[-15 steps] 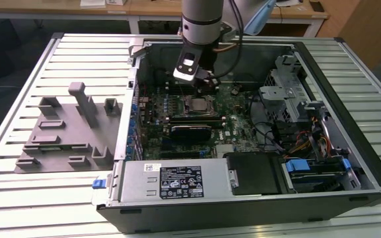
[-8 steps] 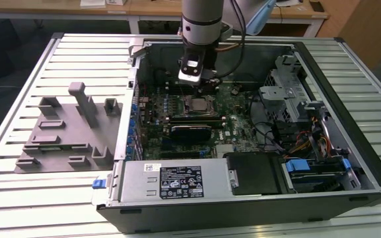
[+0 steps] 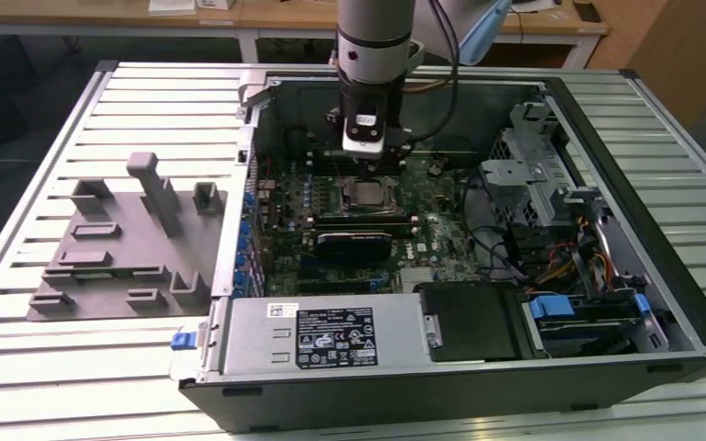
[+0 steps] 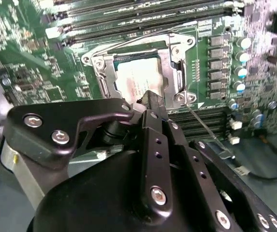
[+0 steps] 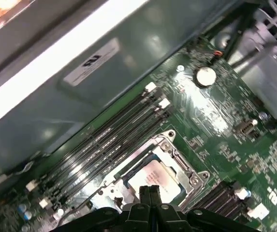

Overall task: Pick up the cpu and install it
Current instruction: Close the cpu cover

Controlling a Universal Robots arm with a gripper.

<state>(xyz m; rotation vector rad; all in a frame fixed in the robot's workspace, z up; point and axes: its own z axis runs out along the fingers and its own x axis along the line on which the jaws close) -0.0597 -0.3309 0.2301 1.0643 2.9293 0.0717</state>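
hand (image 5: pixel 150 191): I'm reading both fingers closed together, gripping nothing, tips just above the cpu (image 5: pixel 157 176) | cpu: lying flat inside the socket frame (image 4: pixel 173 65), mid-motherboard | technique: I'm aiming for light, level, centred contact, steering clear of the frame

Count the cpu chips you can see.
1. The cpu lies in the socket on the green board, at the tip of the shut gripper. Others may be hidden.
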